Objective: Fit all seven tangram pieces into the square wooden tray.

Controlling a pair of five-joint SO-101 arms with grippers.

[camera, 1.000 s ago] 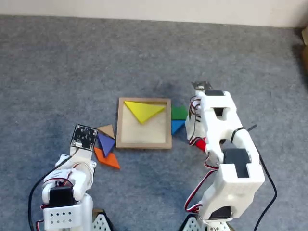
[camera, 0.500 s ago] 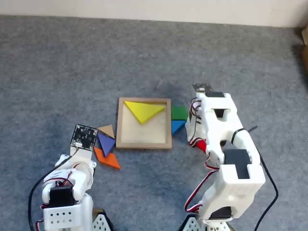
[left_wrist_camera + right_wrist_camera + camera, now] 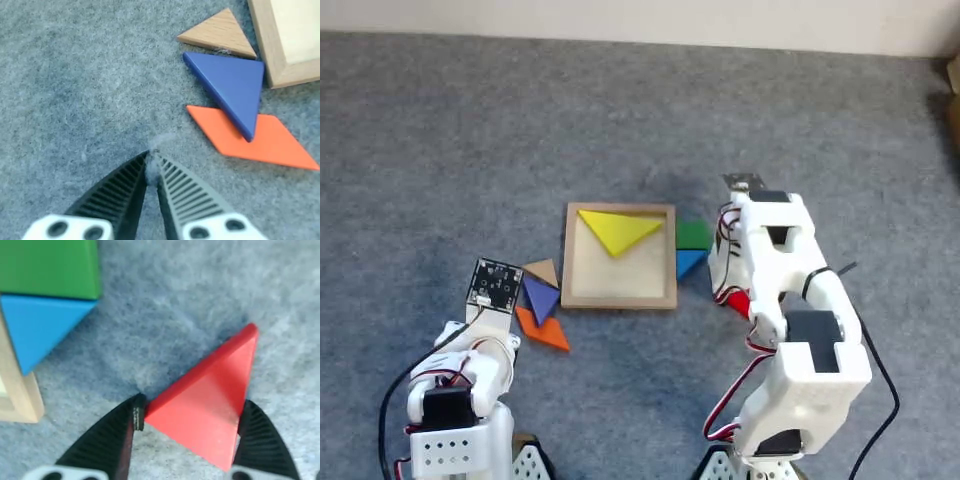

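The right gripper point(image 3: 191, 412) clasps the red triangle point(image 3: 207, 400); to its left, the blue triangle point(image 3: 37, 325) touches the green piece point(image 3: 47, 265) beside the tray point(image 3: 17, 400).

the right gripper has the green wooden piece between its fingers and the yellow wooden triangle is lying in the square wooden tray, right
Not quite. The piece between the right gripper's fingers is the red wooden triangle, not the green wooden piece, which lies on the carpet; the right wrist view shows this. The yellow wooden triangle does lie in the square wooden tray.
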